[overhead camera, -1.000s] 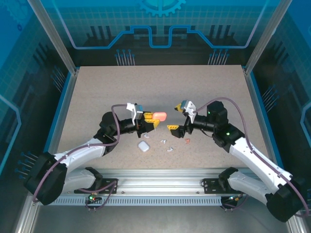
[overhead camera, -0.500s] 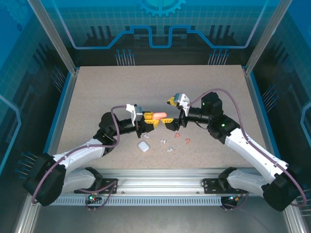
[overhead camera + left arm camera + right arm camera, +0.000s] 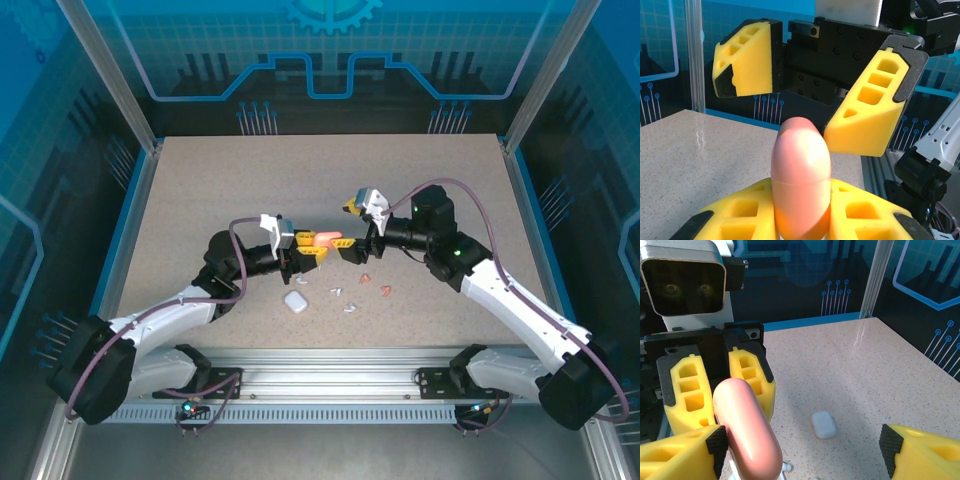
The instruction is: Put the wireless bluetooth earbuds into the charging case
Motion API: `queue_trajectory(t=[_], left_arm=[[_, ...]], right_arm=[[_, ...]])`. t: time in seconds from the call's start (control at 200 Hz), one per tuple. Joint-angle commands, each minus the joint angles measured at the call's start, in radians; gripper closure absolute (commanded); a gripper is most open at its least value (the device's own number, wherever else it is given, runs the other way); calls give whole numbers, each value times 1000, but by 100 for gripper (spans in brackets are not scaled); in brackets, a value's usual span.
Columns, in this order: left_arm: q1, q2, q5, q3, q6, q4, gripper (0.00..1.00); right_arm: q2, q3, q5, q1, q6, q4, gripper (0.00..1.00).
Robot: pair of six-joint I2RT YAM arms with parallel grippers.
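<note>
A salmon-pink pebble-shaped charging case (image 3: 327, 238) (image 3: 801, 175) (image 3: 746, 432) is held above the table, lid closed, with my left gripper (image 3: 311, 250) (image 3: 801, 207) shut on its lower half. My right gripper (image 3: 351, 250) (image 3: 800, 447) faces it from the right, open, its yellow fingers (image 3: 875, 117) spread on either side of the case's free end without touching it. On the table below lie white earbuds (image 3: 336, 291) (image 3: 786, 469) and two salmon-pink earbuds (image 3: 366, 277). A closed white case (image 3: 295, 300) (image 3: 823, 424) rests nearby.
The speckled table (image 3: 330, 180) is bare behind the arms. A blue-edged frame with posts (image 3: 510, 140) and glass walls borders it. The metal base rail (image 3: 330, 365) runs along the near edge.
My right gripper has risen slightly and moved a little left, now straddling the free end of the pink case. The left arm has stayed put.
</note>
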Motion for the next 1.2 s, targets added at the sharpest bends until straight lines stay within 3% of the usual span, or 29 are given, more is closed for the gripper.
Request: queue_trajectory(t=[0.0,0.76,0.92,1.086,1.196], left_arm=[[-6,-18,35,14,26,18,100],[-6,-27,1,-7,58,-18,100],[-6,-52,-45,-28,93,-20,100],[-6,-84,-55,-35,151,-37,100],[-6,-110,-55,-36,168,-41,100]], right_arm=[[18,44,65,6,-6,-15,20],[-4,106,30,-47,114,-47,17],[-53,156,182,-55,212,-244,14],[-94,157,487,-63,413,-522,15],[-125,103,554,-64,511,-639,14]])
